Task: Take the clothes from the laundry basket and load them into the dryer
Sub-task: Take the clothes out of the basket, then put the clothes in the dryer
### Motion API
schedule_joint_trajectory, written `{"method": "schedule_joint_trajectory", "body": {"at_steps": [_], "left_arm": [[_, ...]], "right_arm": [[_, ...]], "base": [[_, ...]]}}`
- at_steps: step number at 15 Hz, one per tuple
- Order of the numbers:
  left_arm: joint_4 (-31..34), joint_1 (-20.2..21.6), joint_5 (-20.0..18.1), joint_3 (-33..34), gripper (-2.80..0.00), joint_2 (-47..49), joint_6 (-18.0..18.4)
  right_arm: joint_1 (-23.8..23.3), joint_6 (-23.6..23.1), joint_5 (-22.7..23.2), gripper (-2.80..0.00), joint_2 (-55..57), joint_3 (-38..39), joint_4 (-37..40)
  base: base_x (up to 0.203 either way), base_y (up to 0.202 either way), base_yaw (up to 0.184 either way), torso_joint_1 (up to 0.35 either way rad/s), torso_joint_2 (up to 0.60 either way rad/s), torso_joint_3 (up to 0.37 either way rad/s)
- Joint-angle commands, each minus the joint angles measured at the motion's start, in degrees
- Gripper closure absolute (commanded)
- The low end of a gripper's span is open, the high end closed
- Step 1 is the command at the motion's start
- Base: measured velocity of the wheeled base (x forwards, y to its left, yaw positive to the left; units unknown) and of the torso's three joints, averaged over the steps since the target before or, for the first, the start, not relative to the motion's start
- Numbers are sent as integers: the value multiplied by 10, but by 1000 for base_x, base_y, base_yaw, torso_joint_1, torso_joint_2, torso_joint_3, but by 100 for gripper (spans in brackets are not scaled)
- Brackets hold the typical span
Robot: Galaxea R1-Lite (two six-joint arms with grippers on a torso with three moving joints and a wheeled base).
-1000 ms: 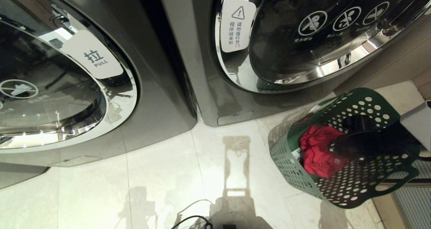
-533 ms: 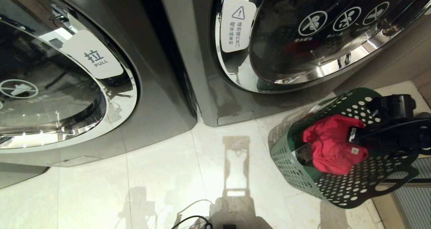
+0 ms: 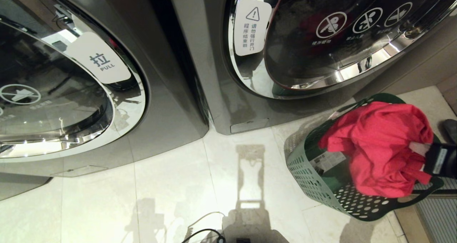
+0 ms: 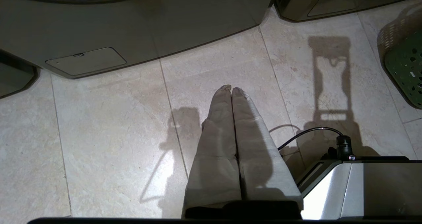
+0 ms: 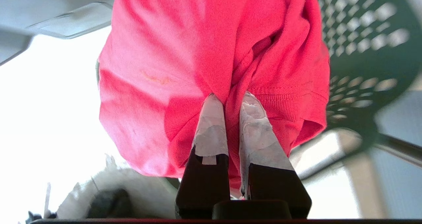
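Red crumpled cotton garment (image 3: 378, 146) pinched in closed right gripper (image 5: 230, 100), green perforated plastic laundry basket (image 3: 314, 175) just below, left gripper (image 4: 231, 89) closed, empty

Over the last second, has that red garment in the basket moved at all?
Yes. The red garment, clamped in the right gripper, has risen from inside the green laundry basket to bulge above its rim.

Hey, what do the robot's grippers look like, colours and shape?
Each has two long tapering fingers wrapped in pale, whitish tape on a black base. The left gripper has smooth beige-grey wrapping down both fingers. On the right gripper the tape looks worn and crinkled, with black finger bodies showing below. A black arm section shows in the head view.
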Motion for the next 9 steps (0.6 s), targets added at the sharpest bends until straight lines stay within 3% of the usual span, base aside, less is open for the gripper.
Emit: {"method": "schedule_joint_trajectory", "body": {"at_steps": [1, 5, 9], "left_arm": [[0, 0, 0, 0, 0, -1, 0], [0, 0, 0, -1, 0, -1, 0], [0, 0, 0, 0, 0, -1, 0]], "right_arm": [[15, -30, 1, 0, -196, 80, -1], [22, -95, 4, 0, -398, 227, -2], [-9, -118, 10, 0, -520, 335, 17]], "base": [[0, 0, 0, 0, 0, 0], [0, 0, 0, 0, 0, 0], [0, 0, 0, 0, 0, 0]]}}
